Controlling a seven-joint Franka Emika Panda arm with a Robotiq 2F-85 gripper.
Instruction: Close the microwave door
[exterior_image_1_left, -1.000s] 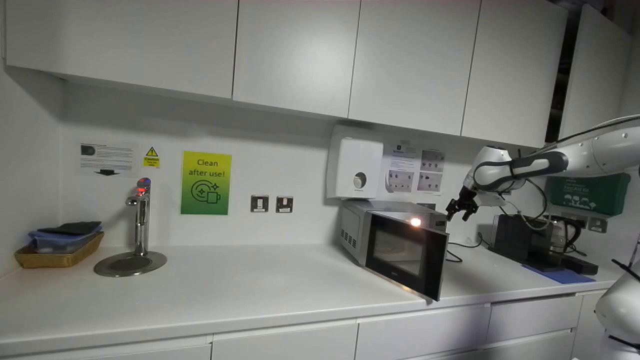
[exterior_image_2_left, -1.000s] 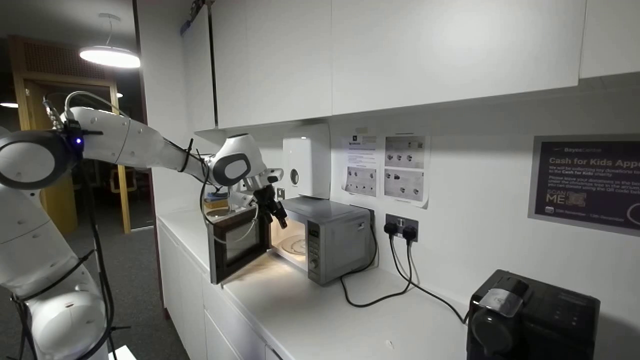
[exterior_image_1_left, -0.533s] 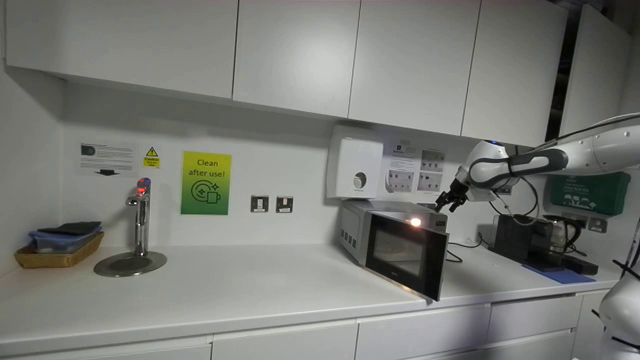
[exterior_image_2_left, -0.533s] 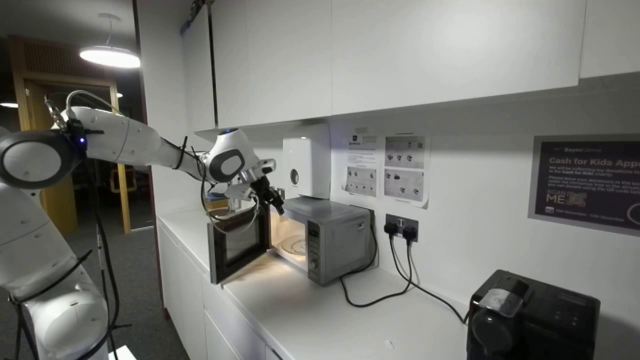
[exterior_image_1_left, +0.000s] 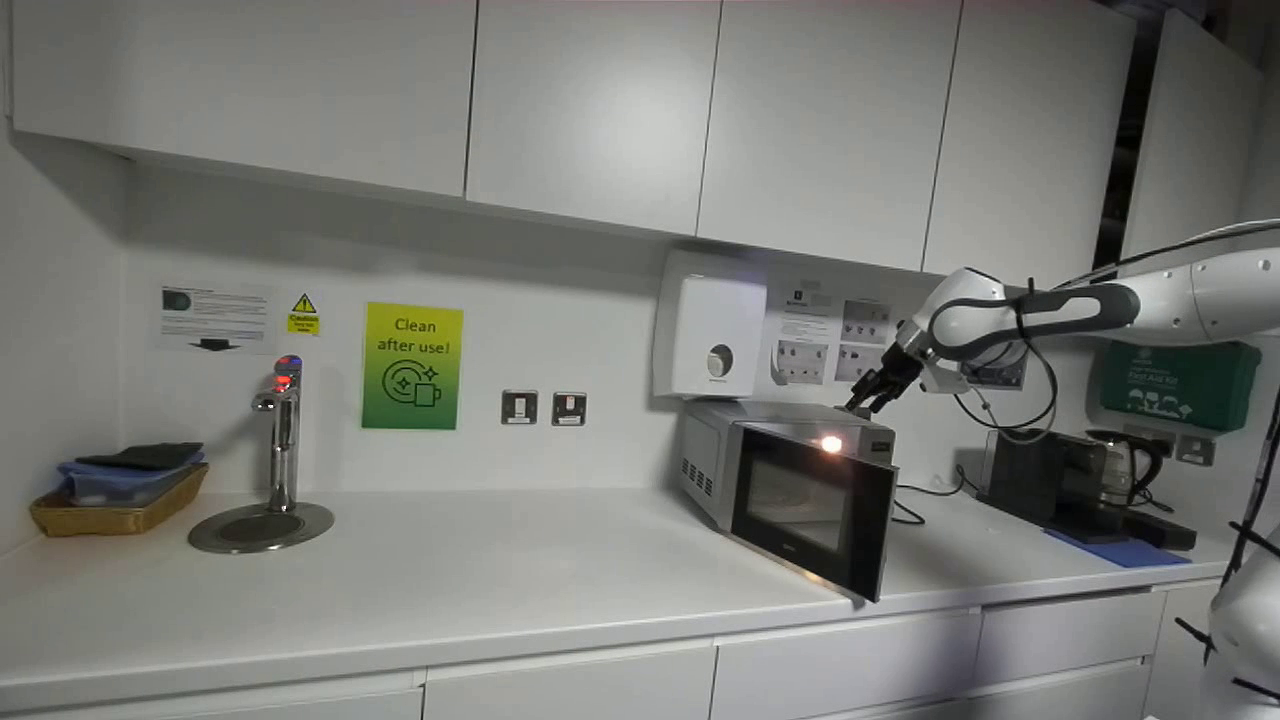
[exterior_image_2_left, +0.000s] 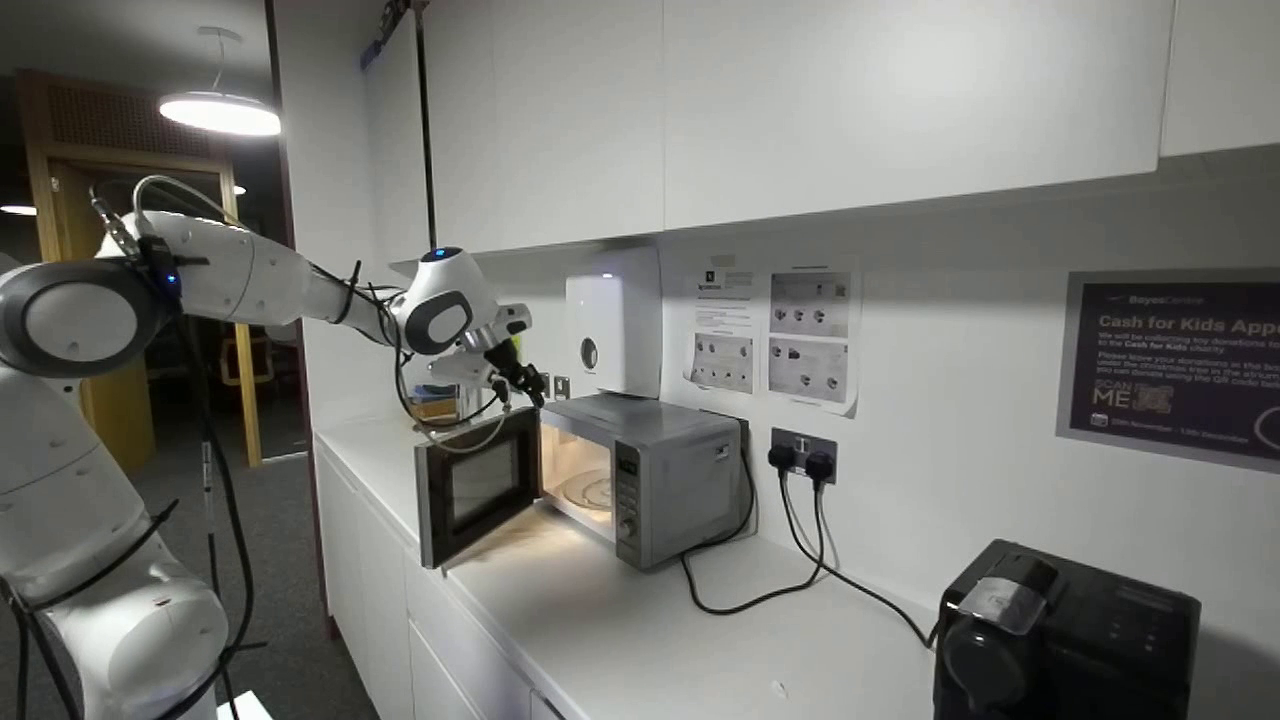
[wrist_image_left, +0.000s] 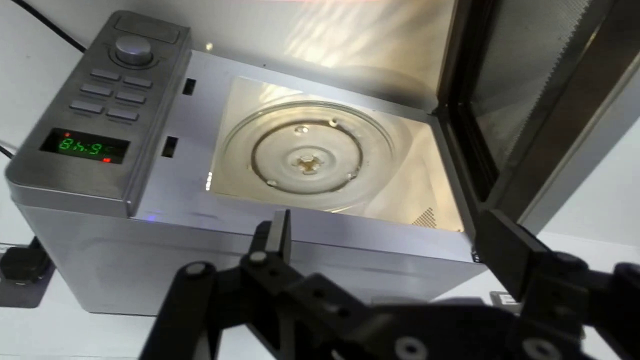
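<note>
Microwave door (exterior_image_1_left: 813, 510) open, reaching counter's front edge (exterior_image_1_left: 560, 642)

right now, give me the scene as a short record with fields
microwave door: open, task not yet done
microwave: silver-grey, lit inside, glass turntable visible
display: lit, green digits
pincer: open, near the microwave's top, contact unclear
counter: holds tap, basket, dark appliance
wall sign: reads "Clean after use!"
</note>
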